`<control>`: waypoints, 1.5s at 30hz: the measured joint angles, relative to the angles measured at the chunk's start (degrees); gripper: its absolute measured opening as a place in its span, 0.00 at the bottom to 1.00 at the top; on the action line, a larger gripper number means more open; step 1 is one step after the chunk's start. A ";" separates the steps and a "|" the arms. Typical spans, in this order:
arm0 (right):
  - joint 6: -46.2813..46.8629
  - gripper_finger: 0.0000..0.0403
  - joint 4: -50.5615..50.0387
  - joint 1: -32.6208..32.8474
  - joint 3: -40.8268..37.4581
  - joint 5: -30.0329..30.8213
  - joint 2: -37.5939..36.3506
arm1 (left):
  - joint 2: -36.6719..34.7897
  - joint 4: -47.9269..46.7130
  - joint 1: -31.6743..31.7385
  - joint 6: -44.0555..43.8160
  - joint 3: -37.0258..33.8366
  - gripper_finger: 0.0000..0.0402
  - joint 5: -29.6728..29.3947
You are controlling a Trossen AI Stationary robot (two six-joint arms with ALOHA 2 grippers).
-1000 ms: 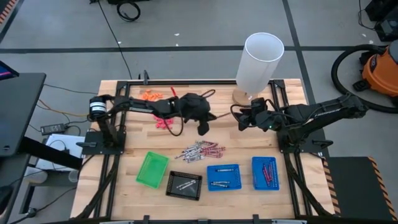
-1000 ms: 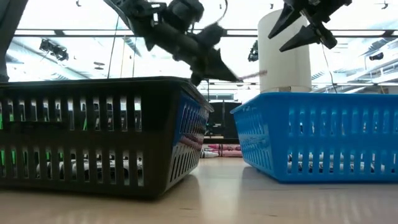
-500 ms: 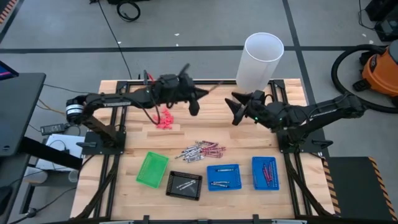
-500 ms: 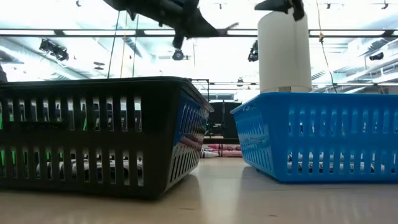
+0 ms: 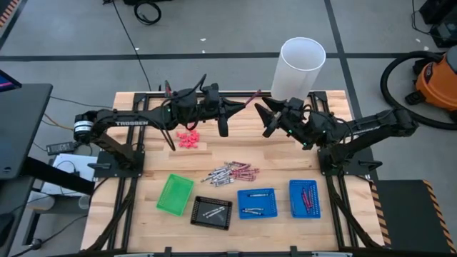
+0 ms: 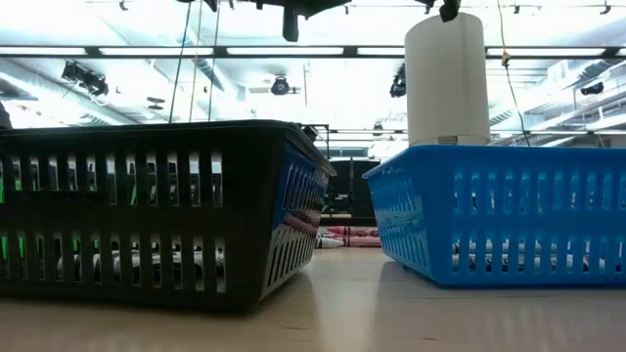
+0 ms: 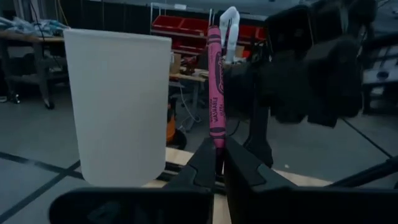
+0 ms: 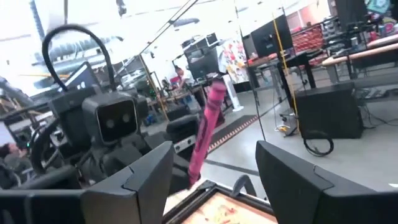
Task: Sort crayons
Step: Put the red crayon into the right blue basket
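Above the tabletop's (image 5: 143,214) far edge the left pincer (image 5: 245,104) clenches one pink crayon (image 7: 215,93) before the right pincer's (image 5: 263,114) spread fingers, while a loose pile of crayons (image 5: 230,173) remains unsorted beside partly filled trays (image 5: 255,203).

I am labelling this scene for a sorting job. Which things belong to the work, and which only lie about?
Belong: pink crayon in left gripper; open right gripper; crayon pile; four trays.
Lying about: white cylinder; bright pink bits.
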 joint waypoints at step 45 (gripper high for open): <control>2.97 0.05 3.56 -7.15 0.01 -20.32 2.64 | 3.17 1.38 -1.43 6.51 0.00 0.11 4.27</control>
